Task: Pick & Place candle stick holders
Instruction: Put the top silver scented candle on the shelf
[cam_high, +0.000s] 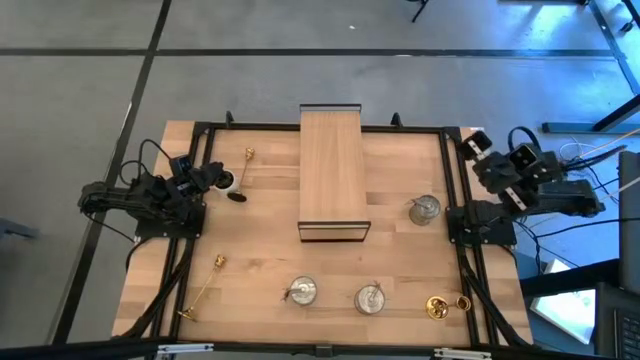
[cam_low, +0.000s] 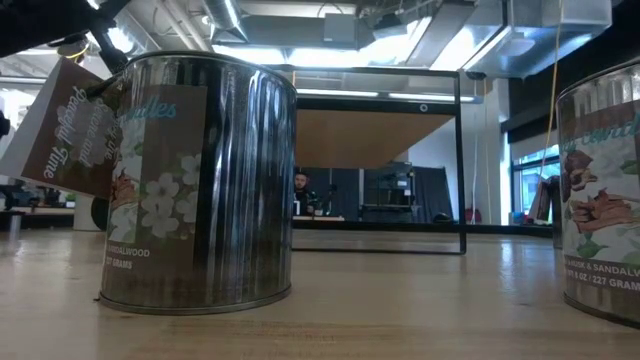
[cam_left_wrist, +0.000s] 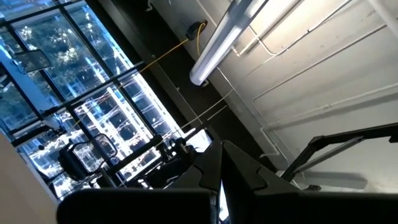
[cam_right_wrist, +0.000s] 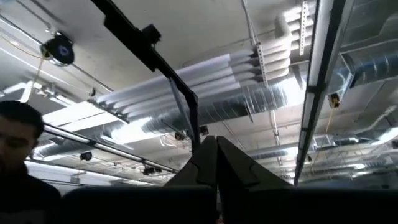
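Note:
Three squat silver holders stand on their bases on the wooden table: one at the right (cam_high: 425, 209) and two near the front edge (cam_high: 301, 292) (cam_high: 371, 299). In the low view two show as shiny labelled tins (cam_low: 195, 180) (cam_low: 602, 195). Slim gold candlesticks lie on their sides at the far left (cam_high: 243, 172), the near left (cam_high: 203, 287) and the near right (cam_high: 441, 307). My left gripper (cam_high: 215, 177) is parked at the table's left edge and my right gripper (cam_high: 478, 145) at the far right corner. Both are shut, empty and aimed up at the ceiling (cam_left_wrist: 219, 171) (cam_right_wrist: 216, 158).
A long wooden board on a black frame (cam_high: 331, 170) runs from the far edge to the table's middle. A black rail frame (cam_high: 455, 190) borders the table. A person shows in the room behind (cam_low: 299, 192) and at the edge of the right wrist view (cam_right_wrist: 18, 149).

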